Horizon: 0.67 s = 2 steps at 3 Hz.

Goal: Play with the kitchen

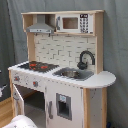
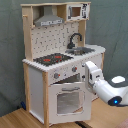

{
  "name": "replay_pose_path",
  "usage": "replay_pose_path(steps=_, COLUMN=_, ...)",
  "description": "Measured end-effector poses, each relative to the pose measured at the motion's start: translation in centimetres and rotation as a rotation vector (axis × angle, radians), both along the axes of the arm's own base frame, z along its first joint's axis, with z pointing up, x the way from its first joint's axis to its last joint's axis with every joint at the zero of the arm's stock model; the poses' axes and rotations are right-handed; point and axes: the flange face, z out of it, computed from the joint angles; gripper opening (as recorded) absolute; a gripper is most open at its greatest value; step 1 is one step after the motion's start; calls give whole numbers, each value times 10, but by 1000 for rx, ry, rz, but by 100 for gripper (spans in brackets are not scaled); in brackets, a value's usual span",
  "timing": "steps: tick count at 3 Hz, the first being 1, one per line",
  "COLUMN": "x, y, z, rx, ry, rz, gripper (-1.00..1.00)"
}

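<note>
The kitchen (image 2: 62,65) stands on a wooden table, rigid and heavy; you work only its light oven door (image 2: 67,100), by the handle. Your pincer (image 2: 91,75) is wide open.

kitchen (image 2: 60,65): stands on a wooden table before a curtain (image 2: 10,50)
stovetop (image 1: 36,65): on the worktop, at the first exterior view's left of the sink (image 1: 72,74)
faucet (image 1: 85,59): behind the sink
hood (image 1: 40,26): above the stovetop
arm (image 2: 102,87): just beside the oven door (image 2: 67,100), at the second exterior view's right
</note>
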Motion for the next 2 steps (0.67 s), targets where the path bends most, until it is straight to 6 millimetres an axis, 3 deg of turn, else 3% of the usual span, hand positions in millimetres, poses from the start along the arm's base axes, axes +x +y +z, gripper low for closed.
replay_pose_path(steps=2, x=-5, y=-6, z=32, rx=-140, ry=95, rz=-36, gripper=100)
